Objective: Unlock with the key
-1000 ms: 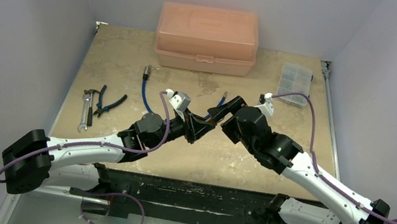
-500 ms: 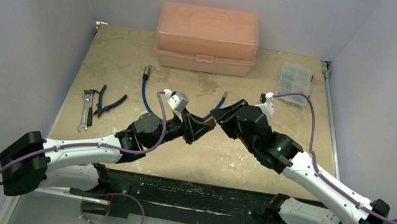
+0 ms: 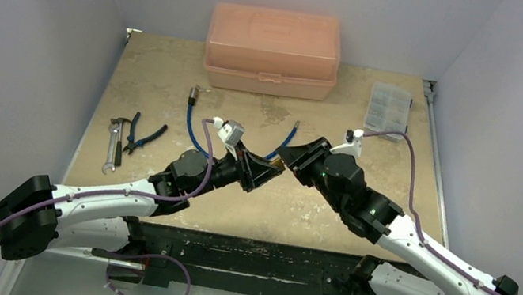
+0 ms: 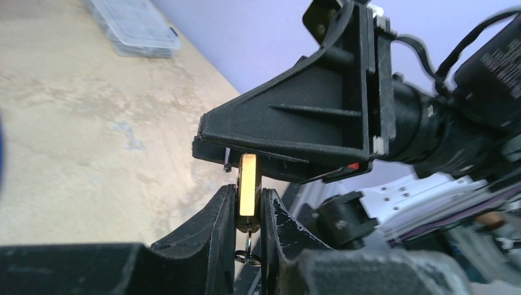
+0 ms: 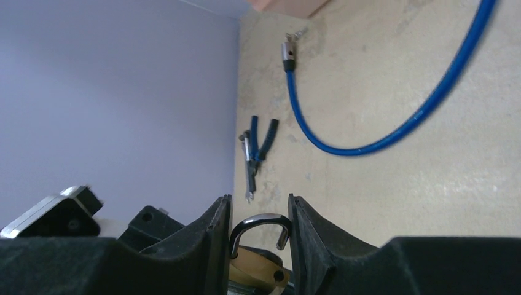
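In the left wrist view, my left gripper [image 4: 249, 193] is shut on a small brass padlock [image 4: 248, 175], pinched flat between the two fingers. The key [image 4: 249, 238] sticks out of the padlock's underside, and its small ring hangs below it between my fingers. My right gripper [image 5: 259, 200] is shut on the padlock's silver shackle [image 5: 261, 219]. The shackle's free end stands out of the brass body [image 5: 255, 265]. From above, both grippers meet nose to nose over mid-table, left gripper [image 3: 268, 167] against right gripper [image 3: 287, 159].
A peach toolbox [image 3: 273, 52] stands at the back and a clear parts box [image 3: 389, 109] at the back right. A blue cable [image 3: 193, 122] curves behind the grippers. Pliers [image 3: 140, 134] and a wrench [image 3: 112, 148] lie at the left.
My right gripper has closed from wide open onto the shackle. Both wrists have shifted slightly, staying together over mid-table. The left grip on the padlock is unchanged.
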Robot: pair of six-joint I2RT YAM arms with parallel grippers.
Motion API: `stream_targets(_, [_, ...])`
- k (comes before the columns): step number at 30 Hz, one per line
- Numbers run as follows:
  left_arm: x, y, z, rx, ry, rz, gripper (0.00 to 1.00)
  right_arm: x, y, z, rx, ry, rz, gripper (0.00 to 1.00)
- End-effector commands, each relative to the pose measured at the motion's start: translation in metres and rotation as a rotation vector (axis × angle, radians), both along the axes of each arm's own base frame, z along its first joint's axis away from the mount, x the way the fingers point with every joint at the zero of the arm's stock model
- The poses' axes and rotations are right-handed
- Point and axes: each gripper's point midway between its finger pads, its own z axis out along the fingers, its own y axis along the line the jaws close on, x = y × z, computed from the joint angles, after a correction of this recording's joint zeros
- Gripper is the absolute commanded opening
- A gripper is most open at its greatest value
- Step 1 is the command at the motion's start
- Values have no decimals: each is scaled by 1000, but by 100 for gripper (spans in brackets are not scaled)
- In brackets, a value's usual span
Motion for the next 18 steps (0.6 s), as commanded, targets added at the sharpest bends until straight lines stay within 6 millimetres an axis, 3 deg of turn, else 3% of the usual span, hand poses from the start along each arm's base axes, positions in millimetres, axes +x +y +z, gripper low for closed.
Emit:
stream_targets(1, [-23,-6,32,-174,74,-126,0,-3,0,34,114,-214,45,14])
stream_targets(6, [-40,-11,34,-224,150,-227,0,-14,-1,42,166,-344,95,22])
stream_targets(9, [-46,-12,35,-227,162,-261,0,-20,4,49,172,-395,143,37])
stream_targets(12, [-44,-15,24,-173,173,-256,0,-24,8,51,160,-412,181,50])
stream_targets(18, [-39,-18,-3,-105,195,-234,0,-34,20,62,151,-444,272,65])
